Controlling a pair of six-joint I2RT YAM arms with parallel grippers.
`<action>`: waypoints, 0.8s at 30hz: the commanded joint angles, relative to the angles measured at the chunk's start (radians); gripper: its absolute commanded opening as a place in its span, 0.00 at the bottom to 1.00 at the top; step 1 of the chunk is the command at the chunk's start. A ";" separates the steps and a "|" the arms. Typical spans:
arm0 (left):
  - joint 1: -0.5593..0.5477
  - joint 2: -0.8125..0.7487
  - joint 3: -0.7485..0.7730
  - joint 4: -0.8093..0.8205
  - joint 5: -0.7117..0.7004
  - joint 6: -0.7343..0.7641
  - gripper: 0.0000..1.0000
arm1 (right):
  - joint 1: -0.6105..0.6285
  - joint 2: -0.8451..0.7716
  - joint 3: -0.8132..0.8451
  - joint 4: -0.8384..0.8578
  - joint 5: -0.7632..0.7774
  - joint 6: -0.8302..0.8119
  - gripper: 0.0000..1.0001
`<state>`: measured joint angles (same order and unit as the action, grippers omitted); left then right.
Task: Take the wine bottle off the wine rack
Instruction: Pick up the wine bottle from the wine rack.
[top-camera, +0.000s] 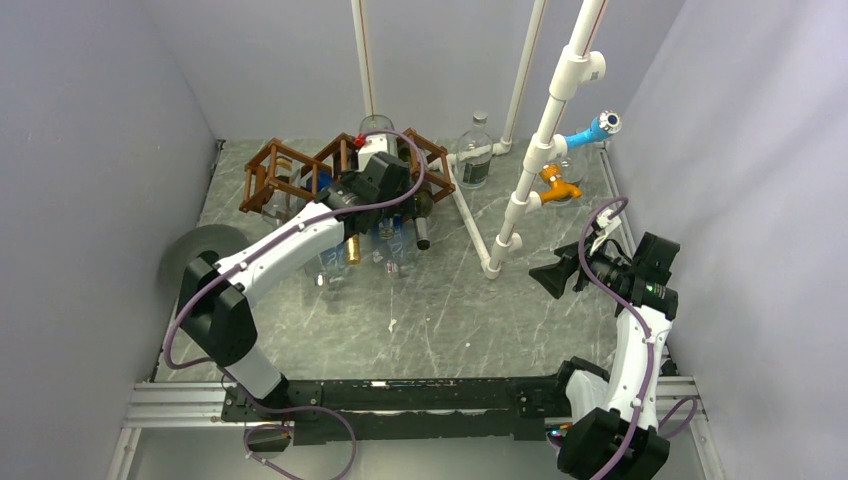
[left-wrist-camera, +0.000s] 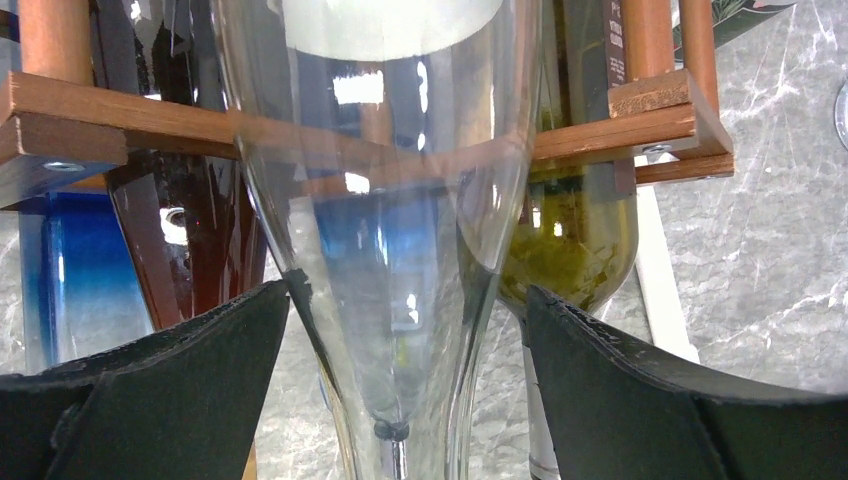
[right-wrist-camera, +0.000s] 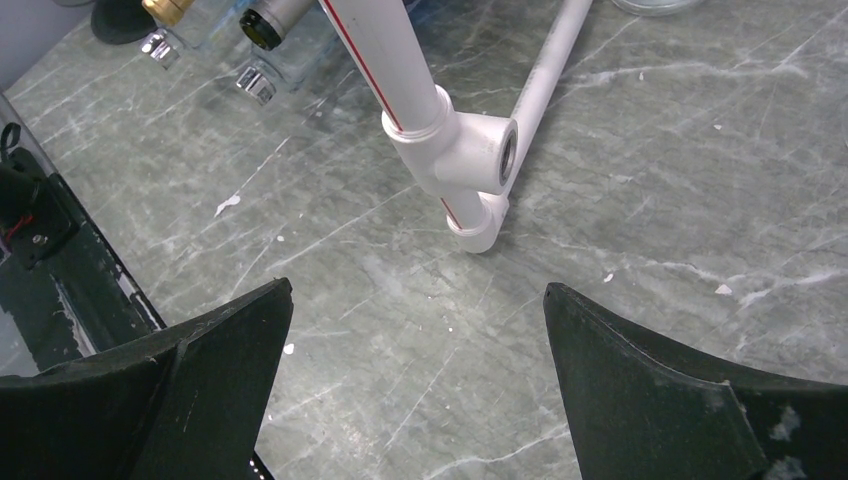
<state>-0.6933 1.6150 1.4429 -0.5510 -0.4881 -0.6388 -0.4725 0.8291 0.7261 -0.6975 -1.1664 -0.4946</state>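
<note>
The brown wooden wine rack stands at the back left with several bottles lying in its cells, necks toward me. My left gripper reaches in at their necks. In the left wrist view a clear glass wine bottle fills the middle, its shoulder tapering down between my open left gripper. The left fingertip is at the glass and the right fingertip stands apart from it. A rack slat crosses behind. My right gripper hangs open over bare table at the right.
A dark red bottle, a blue one and a green one flank the clear bottle. A white pipe frame with blue and orange taps rises at centre right. Another clear bottle stands behind.
</note>
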 joint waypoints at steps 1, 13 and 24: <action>-0.003 0.000 -0.010 0.045 -0.005 0.011 0.93 | 0.005 -0.009 0.001 0.032 -0.006 -0.028 1.00; -0.002 -0.022 -0.050 0.070 0.015 0.000 0.88 | 0.008 -0.010 0.001 0.031 -0.003 -0.030 1.00; -0.003 -0.038 -0.059 0.070 0.026 -0.016 0.76 | 0.010 -0.007 0.001 0.030 -0.002 -0.030 1.00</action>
<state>-0.6964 1.6184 1.3941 -0.4782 -0.4652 -0.6506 -0.4675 0.8291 0.7261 -0.6975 -1.1599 -0.4984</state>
